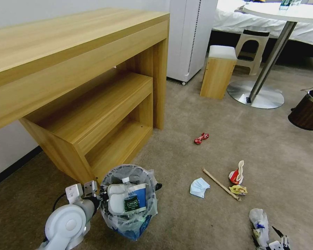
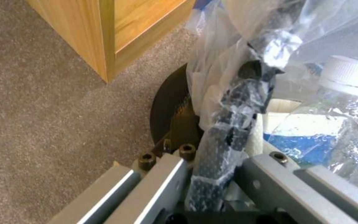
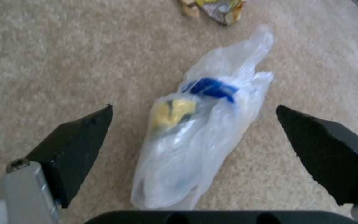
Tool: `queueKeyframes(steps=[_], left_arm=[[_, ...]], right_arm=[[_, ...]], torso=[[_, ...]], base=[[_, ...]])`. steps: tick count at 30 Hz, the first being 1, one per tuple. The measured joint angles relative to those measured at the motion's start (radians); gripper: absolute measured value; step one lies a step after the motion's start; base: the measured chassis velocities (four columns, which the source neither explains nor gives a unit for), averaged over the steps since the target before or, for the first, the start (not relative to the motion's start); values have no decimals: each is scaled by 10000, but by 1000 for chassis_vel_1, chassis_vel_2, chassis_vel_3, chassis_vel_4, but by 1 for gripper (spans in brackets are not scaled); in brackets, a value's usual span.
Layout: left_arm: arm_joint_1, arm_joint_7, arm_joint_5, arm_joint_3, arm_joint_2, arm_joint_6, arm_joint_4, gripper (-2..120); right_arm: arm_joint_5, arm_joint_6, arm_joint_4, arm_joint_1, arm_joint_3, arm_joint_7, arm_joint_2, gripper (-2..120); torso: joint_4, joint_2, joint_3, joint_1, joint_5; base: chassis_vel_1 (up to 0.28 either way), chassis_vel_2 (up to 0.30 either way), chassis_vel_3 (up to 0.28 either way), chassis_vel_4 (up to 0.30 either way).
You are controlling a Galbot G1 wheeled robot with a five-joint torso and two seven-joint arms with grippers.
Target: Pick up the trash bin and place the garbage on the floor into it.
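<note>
The left gripper is clamped on the bag-wrapped rim of the trash bin, which sits at the lower left of the head view, beside the wooden desk. In the bin lie a white slipper, a blue-white paper cup and a clear plastic bottle with a white cap. To the right, on the beige carpet floor, lie a light-blue face mask, a wooden stick, a torn red paper cup, a yellow wrapper, and farther off a red wrapper. At the lower right, the right gripper hangs over a clear plastic bag of litter, its fingers spread wide on either side, not touching. Beyond stand a wooden stool, a round table and a brown bin.
</note>
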Motion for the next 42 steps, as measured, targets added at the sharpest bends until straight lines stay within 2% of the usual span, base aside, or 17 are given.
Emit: queueKeyframes(steps=[42], left_arm=[[263,-74,-61,-99,-68,-33,-284,0]], right_arm=[[-402,124,-1579,1410,-429,191,418,100]], torso=[[0,0,0,0,0]], base=[[0,0,0,0]])
